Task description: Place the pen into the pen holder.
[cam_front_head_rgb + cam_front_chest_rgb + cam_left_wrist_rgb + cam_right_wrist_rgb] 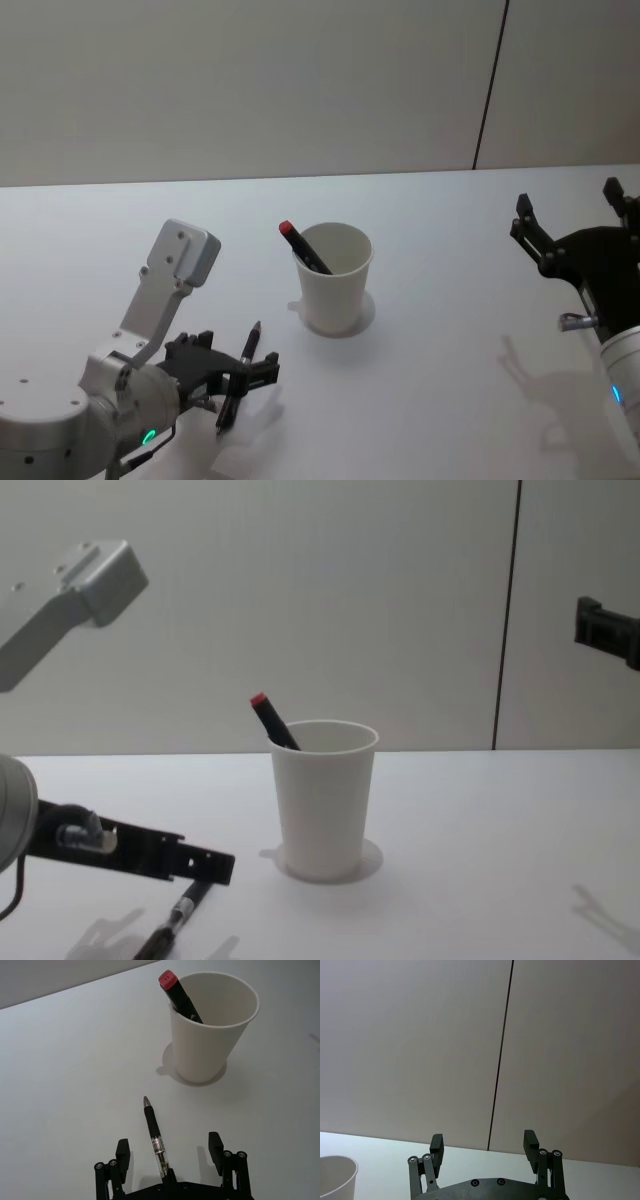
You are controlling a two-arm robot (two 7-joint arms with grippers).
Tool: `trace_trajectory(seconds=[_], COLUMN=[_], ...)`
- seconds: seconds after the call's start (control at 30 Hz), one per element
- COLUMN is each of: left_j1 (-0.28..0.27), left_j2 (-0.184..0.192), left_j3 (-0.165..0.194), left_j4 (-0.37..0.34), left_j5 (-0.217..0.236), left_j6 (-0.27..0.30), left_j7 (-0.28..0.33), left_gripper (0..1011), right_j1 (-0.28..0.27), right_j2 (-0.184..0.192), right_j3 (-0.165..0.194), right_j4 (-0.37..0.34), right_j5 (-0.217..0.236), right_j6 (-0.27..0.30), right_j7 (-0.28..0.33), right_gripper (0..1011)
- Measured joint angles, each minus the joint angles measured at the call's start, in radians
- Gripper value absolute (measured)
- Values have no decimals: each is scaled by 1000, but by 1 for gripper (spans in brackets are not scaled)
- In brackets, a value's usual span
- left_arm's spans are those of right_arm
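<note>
The pen [154, 1136], black with a clear barrel, lies on the white table with its tip toward the pen holder [212, 1030], a white paper cup standing upright a short way ahead. My left gripper [169, 1150] is open low over the table, one finger on each side of the pen's rear half, neither touching it. In the head view the pen [240, 380] and left gripper [243, 372] sit left of and nearer than the pen holder [335, 280]. My right gripper [570, 205] hangs open and empty, raised at the far right.
A black marker with a red cap [300, 245] leans inside the pen holder, its cap poking above the rim on the left. The white table [450, 330] spreads bare around the cup. A grey wall stands behind.
</note>
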Motion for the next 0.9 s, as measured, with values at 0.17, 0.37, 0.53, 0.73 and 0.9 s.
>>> trace_trajectory(seconds=[0.17,0.37,0.53,0.73,0.9], left_j1=[0,2,2,1,-1], left_j2=[-6,-13,-19,-25,-31], left_j3=[-2,-3,-4,-4,-1], left_j4=[-3,-3,0,7,17], left_j5=[-7,-10,-9,1,15], left_j6=[46,84,109,129,141], left_j7=[13,27,35,38,38], left_gripper=[1004,1004,1004,1004,1004], right_j1=[0,0,0,0,0], right_j2=[0,0,0,0,0], right_j3=[0,0,0,0,0], right_j4=[0,0,0,0,0], right_j5=[0,0,0,0,0], right_j6=[0,0,0,0,0], right_j7=[0,0,0,0,0], right_gripper=[1002,1002,1002,1002,1001])
